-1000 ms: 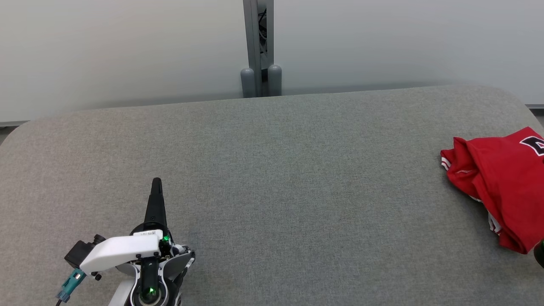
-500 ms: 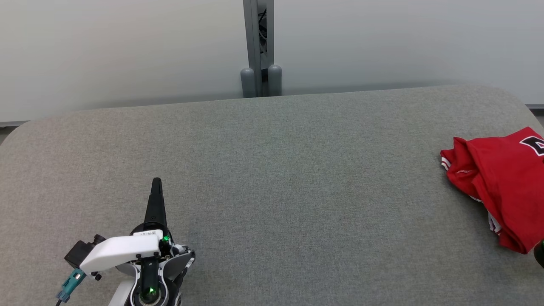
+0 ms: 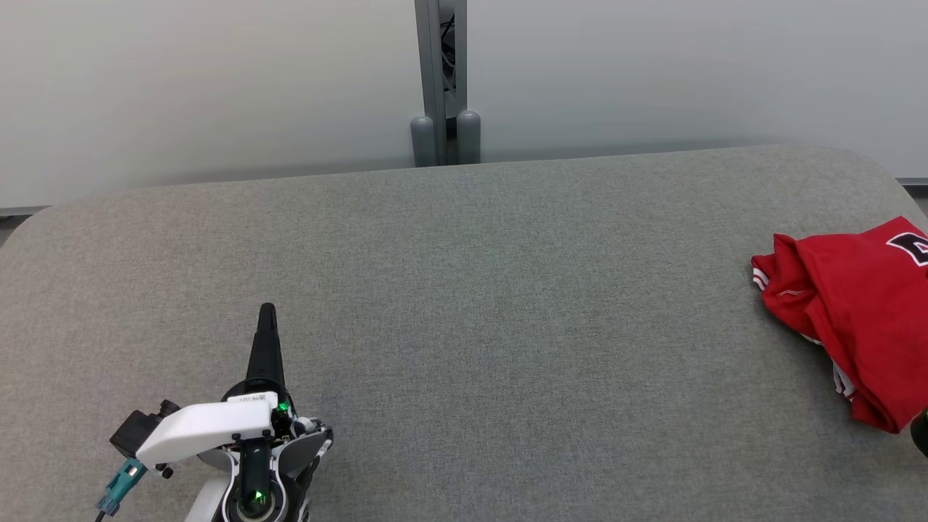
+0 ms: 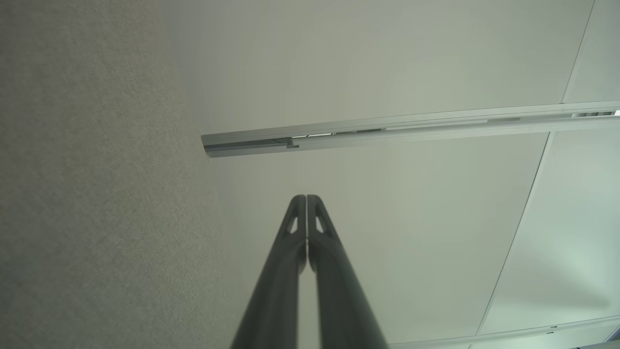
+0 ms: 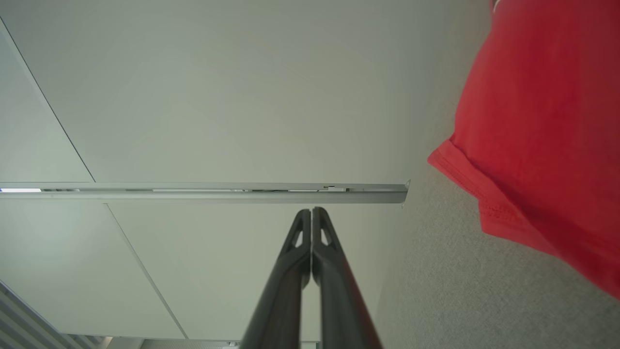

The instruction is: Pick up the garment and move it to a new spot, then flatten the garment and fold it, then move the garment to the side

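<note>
Red garment (image 3: 848, 312) lies bunched at the far right edge of the grey surface (image 3: 464, 304), partly cut off by the head view's border. White-striped trim and part of a dark letter show.

Handling, as judged: soft knit, light and limp, nothing fragile. It will drape and sag when lifted. Layers overlap, so a deep pinch may take two plies at once.

Best hold, by my reckoning: the stitched hem nearest the right tool (image 5: 311, 213), or the folded ridge on the heap's left side.

Right tool: fingers pressed together, empty, near the cloth, not touching.

Left tool (image 3: 267, 312): pressed together, empty, low left over the surface, well apart from the garment.
</note>
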Motion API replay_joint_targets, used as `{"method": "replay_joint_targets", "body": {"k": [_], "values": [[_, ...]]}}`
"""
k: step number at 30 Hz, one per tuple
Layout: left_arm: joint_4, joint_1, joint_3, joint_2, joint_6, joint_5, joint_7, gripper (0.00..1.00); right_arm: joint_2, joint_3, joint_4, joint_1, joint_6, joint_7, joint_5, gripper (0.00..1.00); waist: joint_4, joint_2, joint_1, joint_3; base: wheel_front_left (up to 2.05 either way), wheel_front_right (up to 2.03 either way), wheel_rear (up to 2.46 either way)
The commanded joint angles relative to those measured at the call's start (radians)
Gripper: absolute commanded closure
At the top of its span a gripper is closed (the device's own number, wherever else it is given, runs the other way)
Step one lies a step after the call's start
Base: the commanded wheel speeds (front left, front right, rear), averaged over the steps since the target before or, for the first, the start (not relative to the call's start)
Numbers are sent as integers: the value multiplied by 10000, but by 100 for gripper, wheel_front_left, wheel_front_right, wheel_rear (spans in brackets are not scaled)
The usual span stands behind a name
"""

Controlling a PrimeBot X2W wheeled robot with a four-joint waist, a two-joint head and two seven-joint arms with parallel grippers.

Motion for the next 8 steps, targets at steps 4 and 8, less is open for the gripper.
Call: {"method": "replay_joint_targets", "body": {"k": [4,8], "values": [[-6,-120,7,25,-50,-4,-18,100,-78,-37,35,-91,22,33,48,100,0,0,0,0,0,0,0],[-6,-120,7,25,-50,-4,-18,100,-78,-38,35,-91,22,33,48,100,0,0,0,0,0,0,0]]}}
